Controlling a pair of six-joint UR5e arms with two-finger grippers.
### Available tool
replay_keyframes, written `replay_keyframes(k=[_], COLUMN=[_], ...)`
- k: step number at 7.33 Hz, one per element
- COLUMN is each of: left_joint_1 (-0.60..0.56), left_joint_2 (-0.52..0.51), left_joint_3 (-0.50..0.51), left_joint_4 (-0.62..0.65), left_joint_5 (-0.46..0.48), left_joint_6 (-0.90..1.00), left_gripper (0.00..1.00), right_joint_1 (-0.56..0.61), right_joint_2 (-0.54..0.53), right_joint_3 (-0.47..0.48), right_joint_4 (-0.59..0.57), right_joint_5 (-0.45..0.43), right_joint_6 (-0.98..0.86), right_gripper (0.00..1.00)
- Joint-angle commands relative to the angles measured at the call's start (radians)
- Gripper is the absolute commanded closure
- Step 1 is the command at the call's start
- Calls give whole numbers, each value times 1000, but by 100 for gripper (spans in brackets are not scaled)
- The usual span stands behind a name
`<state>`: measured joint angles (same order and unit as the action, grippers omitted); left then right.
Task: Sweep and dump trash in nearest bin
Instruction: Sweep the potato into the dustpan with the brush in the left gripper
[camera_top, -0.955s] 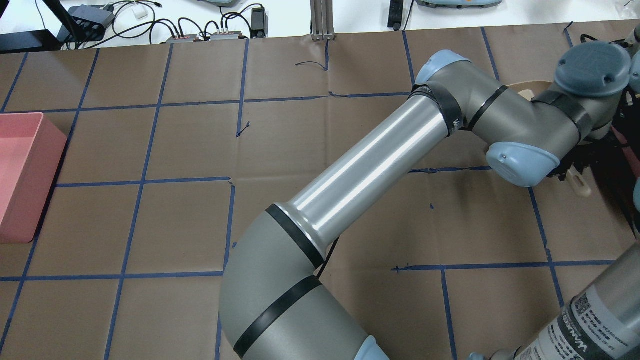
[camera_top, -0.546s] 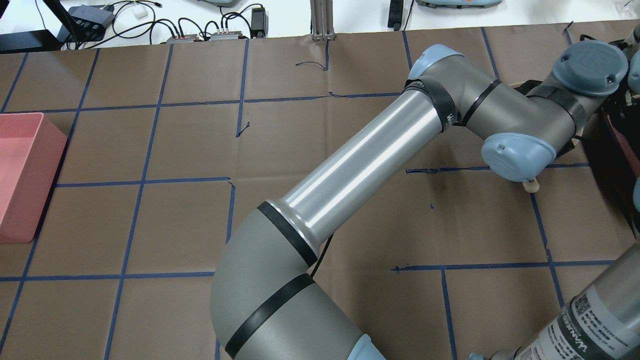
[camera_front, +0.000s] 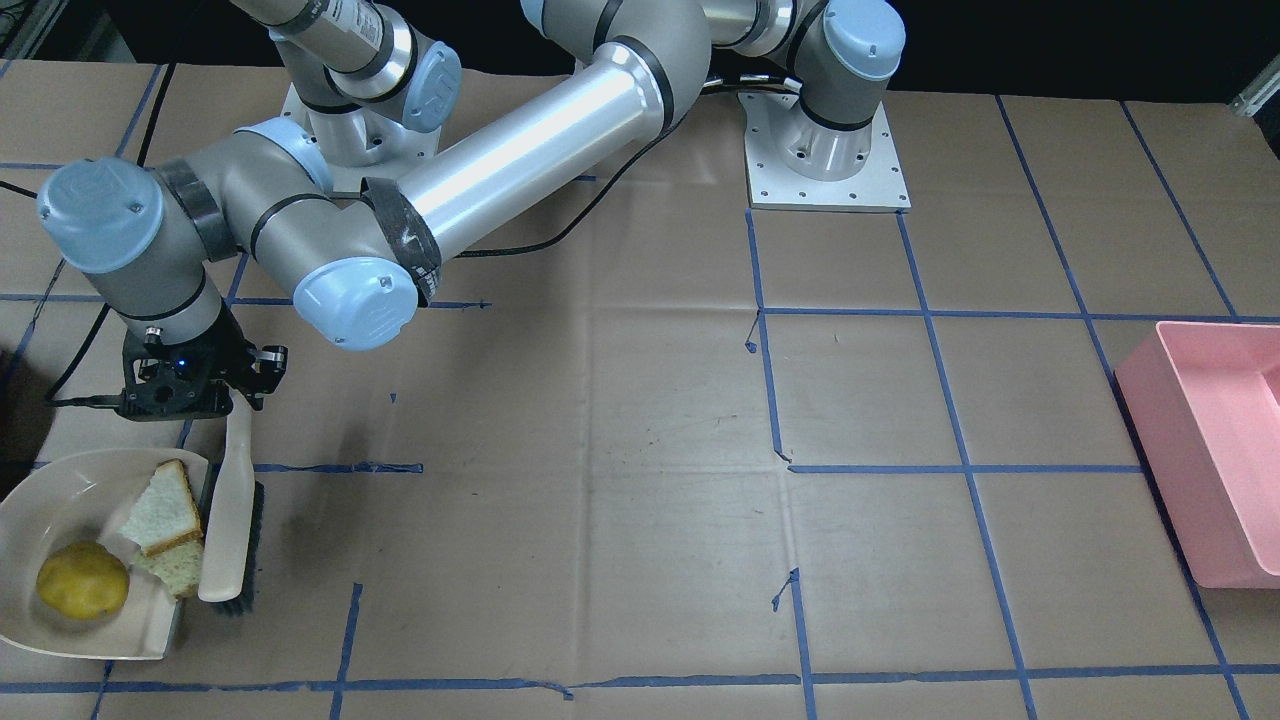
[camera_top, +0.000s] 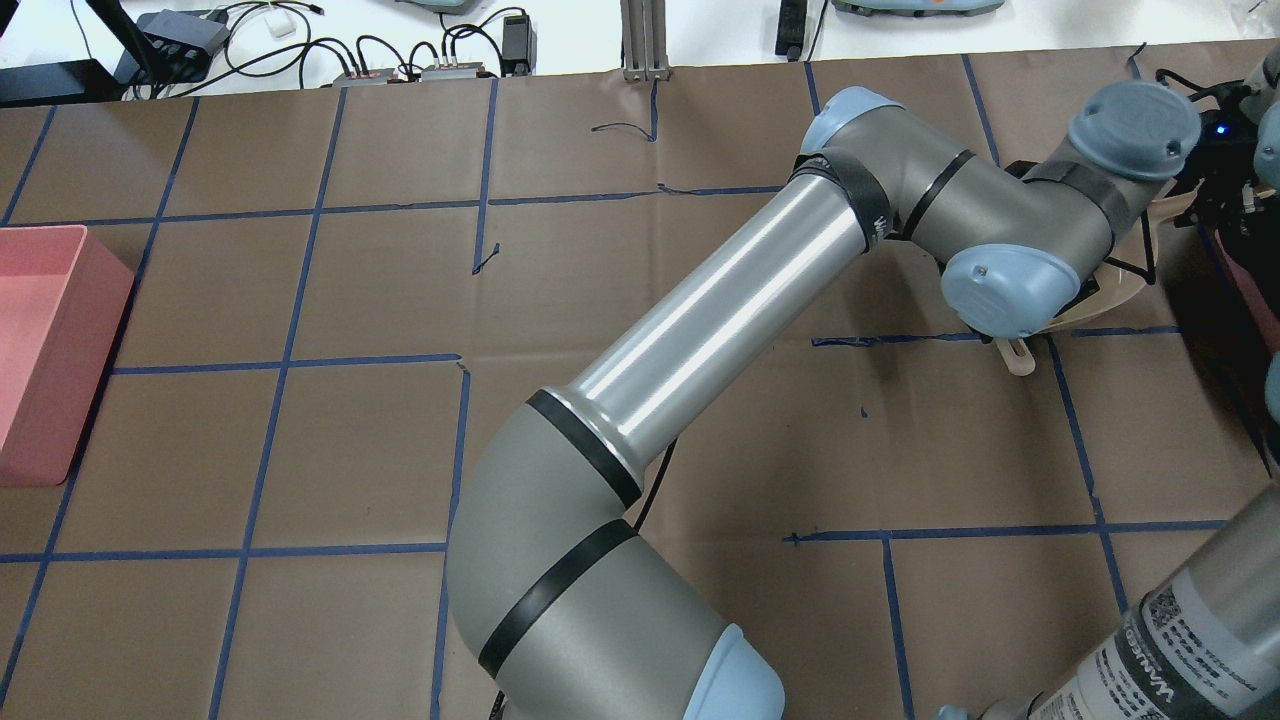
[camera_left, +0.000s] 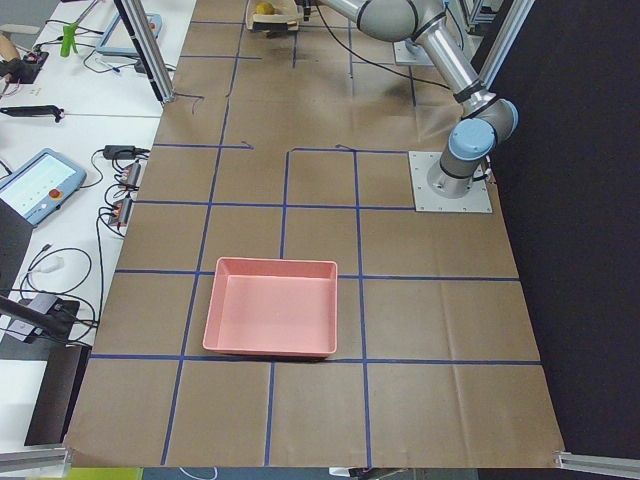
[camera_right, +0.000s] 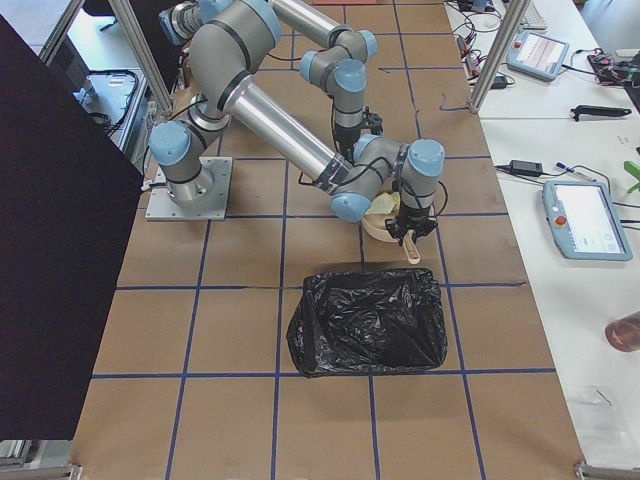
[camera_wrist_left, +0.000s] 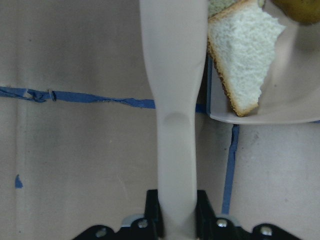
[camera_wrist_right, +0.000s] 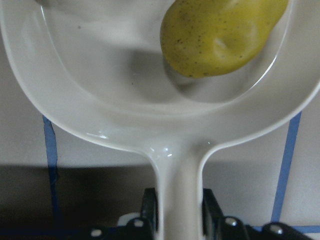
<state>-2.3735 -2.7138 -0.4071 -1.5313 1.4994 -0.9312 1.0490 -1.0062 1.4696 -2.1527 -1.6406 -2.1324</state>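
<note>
A cream dustpan lies on the table and holds the yellow-green fruit, a white bread piece with brown crust and a pale yellowish piece. A cream brush lies along the pan's open edge, against the bread. My left gripper is shut on the brush handle. In the right wrist view my right gripper is shut on the dustpan handle, with the fruit in the pan. The crusted bread shows in the left wrist view.
A bin lined with a black bag stands right beside the dustpan. A pink bin stands far off at the table's other end. My left arm reaches across the table. Blue tape lines grid the brown paper.
My left wrist has moved away from the robot and slightly toward the table's middle. The brush handle's end has swung the same way, and more of the dustpan shows beneath the arm.
</note>
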Motion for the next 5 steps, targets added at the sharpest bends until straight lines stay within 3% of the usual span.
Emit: replay_keyframes(k=[1,5], left_joint_1=[2,2], left_joint_2=[-70,-96], left_joint_3=[111,151], left_joint_4=[-110,-104], left_joint_5=[-8,-131], left_joint_6=[2,-36], left_gripper=[100,100], right_joint_1=[-1,-1], right_joint_2=[5,5], right_joint_3=[0,0], right_joint_4=[1,2], right_joint_5=[15,12], right_joint_6=[3,23], right_gripper=[98,98])
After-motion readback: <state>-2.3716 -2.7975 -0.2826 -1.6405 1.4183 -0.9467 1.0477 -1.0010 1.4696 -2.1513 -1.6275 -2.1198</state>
